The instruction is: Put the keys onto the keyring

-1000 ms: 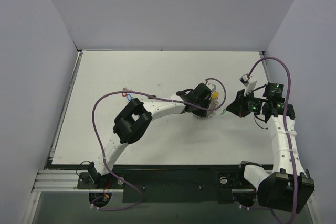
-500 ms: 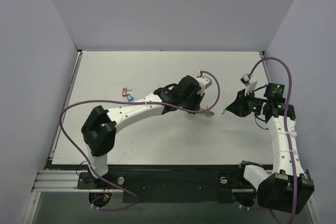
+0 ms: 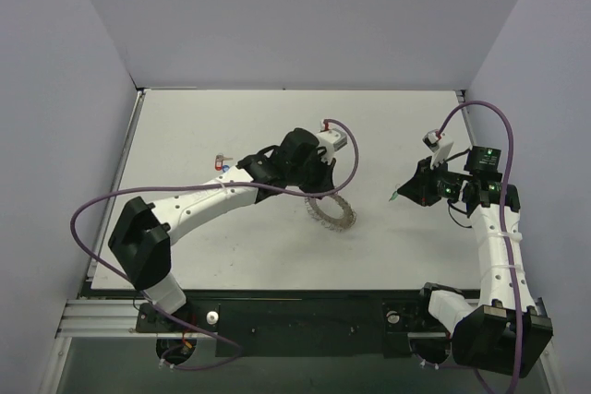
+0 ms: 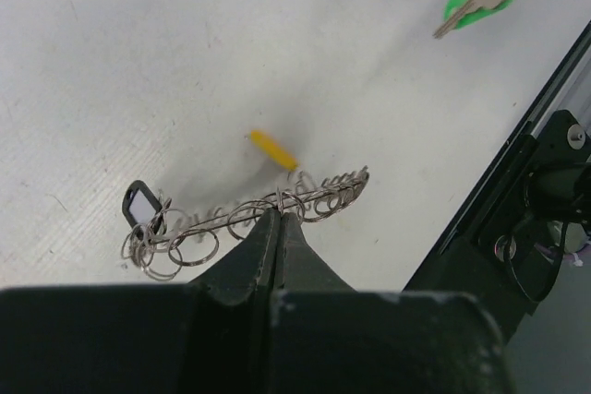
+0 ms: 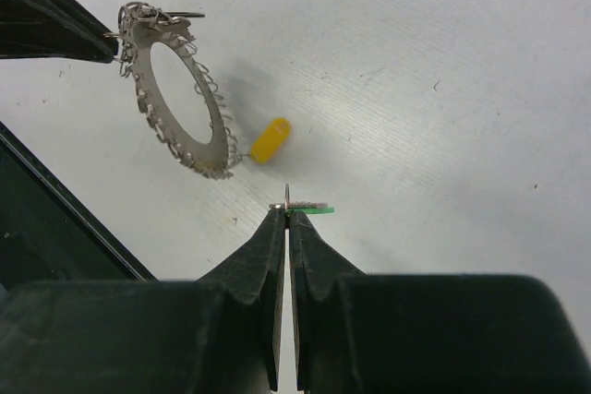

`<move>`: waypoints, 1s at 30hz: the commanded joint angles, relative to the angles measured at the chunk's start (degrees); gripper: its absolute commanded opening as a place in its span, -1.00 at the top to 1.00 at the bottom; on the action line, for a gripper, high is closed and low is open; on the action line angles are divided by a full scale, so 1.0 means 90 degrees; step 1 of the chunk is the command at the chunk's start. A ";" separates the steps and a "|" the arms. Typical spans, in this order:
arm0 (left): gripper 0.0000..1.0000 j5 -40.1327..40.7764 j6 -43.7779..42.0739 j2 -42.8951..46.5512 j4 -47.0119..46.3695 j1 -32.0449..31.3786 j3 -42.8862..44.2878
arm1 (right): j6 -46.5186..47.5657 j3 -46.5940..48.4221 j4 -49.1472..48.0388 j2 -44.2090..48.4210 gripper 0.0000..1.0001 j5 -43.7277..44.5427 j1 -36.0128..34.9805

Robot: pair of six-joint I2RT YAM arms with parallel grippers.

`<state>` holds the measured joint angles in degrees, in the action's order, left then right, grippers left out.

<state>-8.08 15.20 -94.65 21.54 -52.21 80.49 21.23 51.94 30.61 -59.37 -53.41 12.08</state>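
The keyring is a silvery ring fringed with small loops, held tilted just above the table's middle. My left gripper is shut on one of its loops; the left wrist view shows the keyring edge-on at the gripper, with a yellow tag and a black tag hanging from it. My right gripper is shut on a green-headed key, right of the ring. In the right wrist view the gripper pinches that key a short way from the keyring and yellow tag.
A red-tagged and a blue-tagged key lie together on the white table at the left, beside the left arm. The left arm's purple cable loops over the ring. Grey walls stand on three sides.
My left arm has swung back and to the left, carrying the keyring away from the right gripper toward the table's middle. The right arm and green key have not moved.
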 commanded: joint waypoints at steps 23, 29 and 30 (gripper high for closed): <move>0.42 0.1023 0.0265 -0.0912 -0.0321 0.0303 0.0239 | 0.0140 -0.0088 0.0056 0.0064 1.00 -0.0228 0.0045; -0.28 0.1621 -0.0136 0.0368 -0.1991 0.0137 -0.1293 | 0.0160 -0.0078 0.0085 0.0064 1.00 -0.0238 0.0045; -0.42 0.1446 -0.0136 0.0477 -0.2534 0.0175 -0.1480 | 0.0160 -0.0078 0.0085 0.0064 1.00 -0.0247 0.0045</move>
<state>1.98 16.71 -98.30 13.56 -50.96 72.82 21.89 51.90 30.68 -59.37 -53.43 12.08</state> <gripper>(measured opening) 0.605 0.005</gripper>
